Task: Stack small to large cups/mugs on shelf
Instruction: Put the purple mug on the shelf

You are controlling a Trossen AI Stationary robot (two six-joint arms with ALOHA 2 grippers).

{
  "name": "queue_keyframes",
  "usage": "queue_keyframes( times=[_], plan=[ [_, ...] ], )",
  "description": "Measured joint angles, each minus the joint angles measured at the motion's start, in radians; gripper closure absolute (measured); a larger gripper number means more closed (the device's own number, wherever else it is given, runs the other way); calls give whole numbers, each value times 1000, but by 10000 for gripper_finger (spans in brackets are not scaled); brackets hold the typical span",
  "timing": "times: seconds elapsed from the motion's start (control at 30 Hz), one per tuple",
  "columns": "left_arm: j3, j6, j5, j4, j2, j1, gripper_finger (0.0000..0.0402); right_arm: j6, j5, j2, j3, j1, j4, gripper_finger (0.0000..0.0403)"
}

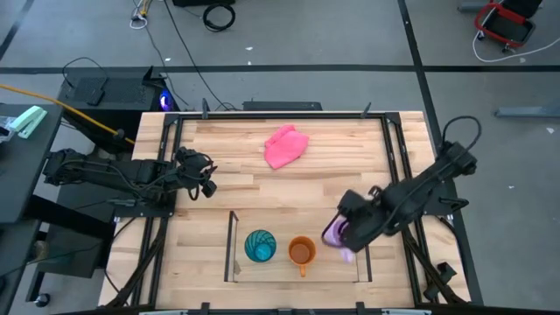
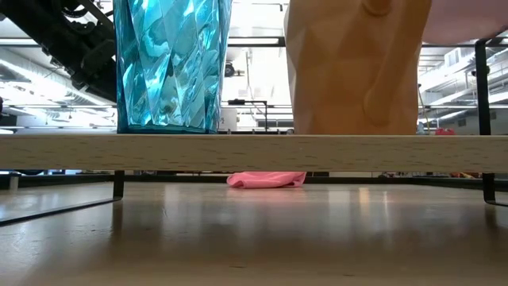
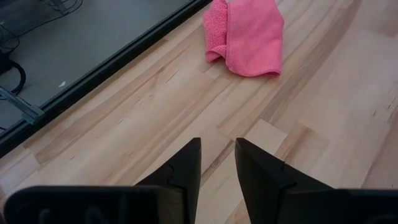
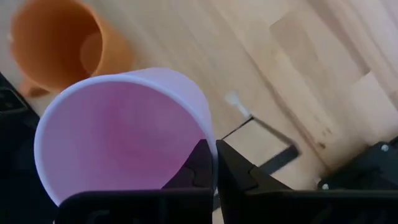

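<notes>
Shelf's (image 1: 233,254) right end: right gripper (image 1: 343,234) clamping lilac mug's (image 1: 335,234) rim beside orange mug (image 1: 302,253).

From my station I see a grey floor (image 1: 350,35) crossed by dark lines beyond the table's far edge, with black cables (image 1: 219,13) coiled on it and a red wheeled cart (image 1: 505,24) past the far right corner. A yellow cable (image 1: 79,112) runs off the left edge. Level across the tabletop, long ceiling lights (image 2: 48,67) glow in the room behind.
</notes>
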Motion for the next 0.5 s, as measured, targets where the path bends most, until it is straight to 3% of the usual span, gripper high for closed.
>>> queue_keyframes(
  times=[0.23, 0.5],
  plan=[
    [0, -4, 0, 0, 0, 0, 294, -2, -67, 114, 0, 3, 29, 397],
    [0, -6, 0, 0, 0, 0, 294, 1, -89, 146, 0, 16, 42, 398]
  ],
)
